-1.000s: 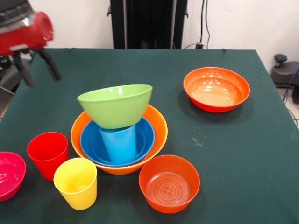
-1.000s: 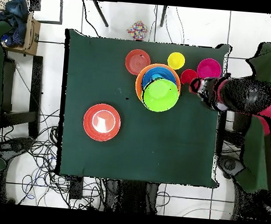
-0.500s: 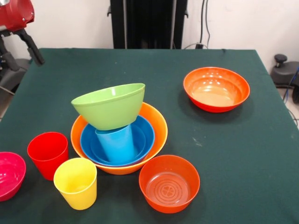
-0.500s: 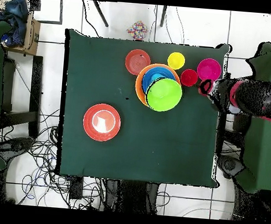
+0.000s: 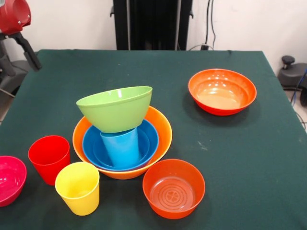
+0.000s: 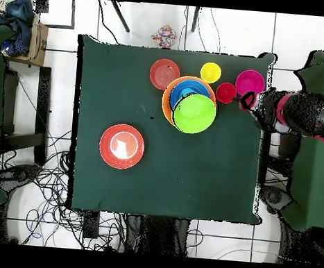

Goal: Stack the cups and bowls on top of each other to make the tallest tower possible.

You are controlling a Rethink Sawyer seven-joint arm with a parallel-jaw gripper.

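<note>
Your gripper (image 5: 19, 50) hangs wide open and empty off the table's corner, well clear of the tower (image 5: 122, 139), where the glossy lime green plastic bowl (image 5: 115, 108) sits tilted on the light blue tapered tumbler (image 5: 121, 146) and could slide off if jostled.

The largest bowl (image 5: 160, 125) sits near table (image 5: 230, 158) centre. Nested in it is a smaller bowl (image 5: 146, 139); a cup (image 5: 121, 146) stands inside that, bearing a tilted bowl (image 5: 115, 108). In the front view, two cups (image 5: 48, 158) (image 5: 77, 187) and an edge bowl (image 5: 9, 179) lie at eight o'clock, another bowl (image 5: 173, 188) at five, touching or nearly so, and a last bowl (image 5: 222, 91) at two, well apart.
</note>
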